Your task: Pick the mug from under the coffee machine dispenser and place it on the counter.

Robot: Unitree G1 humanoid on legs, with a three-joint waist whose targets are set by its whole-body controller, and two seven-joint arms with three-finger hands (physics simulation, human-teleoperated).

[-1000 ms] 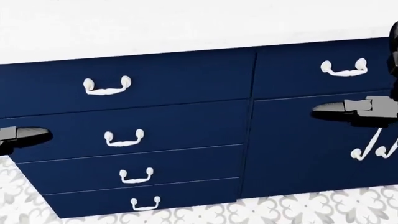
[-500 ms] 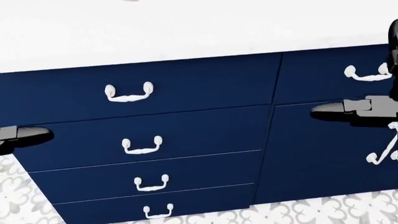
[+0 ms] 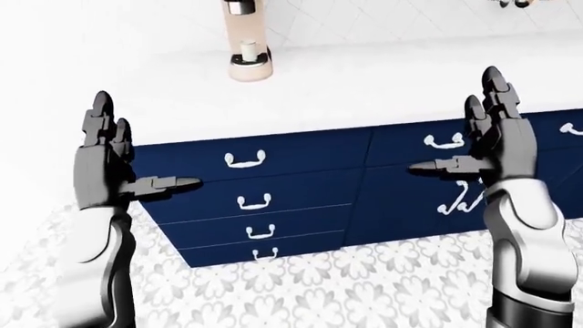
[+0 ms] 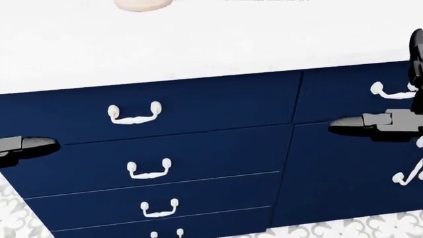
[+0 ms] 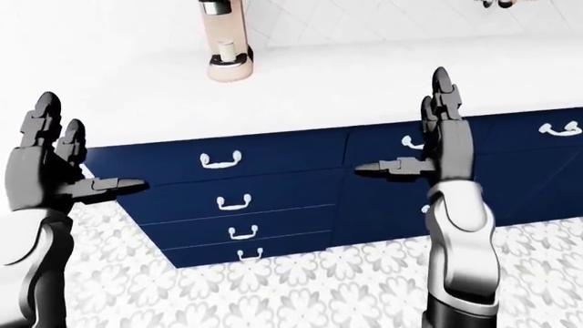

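Note:
A beige coffee machine [image 3: 244, 31] stands on the white counter [image 3: 383, 82] at the top of the left-eye view. A small white mug [image 3: 248, 49] sits on its round base, under the dispenser. My left hand [image 3: 123, 154] is raised at the left, open and empty, fingers up and thumb pointing right. My right hand [image 3: 465, 133] is raised at the right, open and empty, thumb pointing left. Both hands are well below the machine, over the cabinet fronts. In the head view only the machine's base edge [image 4: 142, 4] and my two thumbs show.
Navy drawers with white handles [image 3: 246, 160] run below the counter edge; a cabinet door [image 3: 410, 205] stands to their right. A patterned tile floor [image 3: 319, 287] fills the bottom. White wall tiles rise behind the counter.
The camera has moved: in the head view the drawers slid down, more counter shows, and the machine's beige base came in at the top. My hands hold the same pose.

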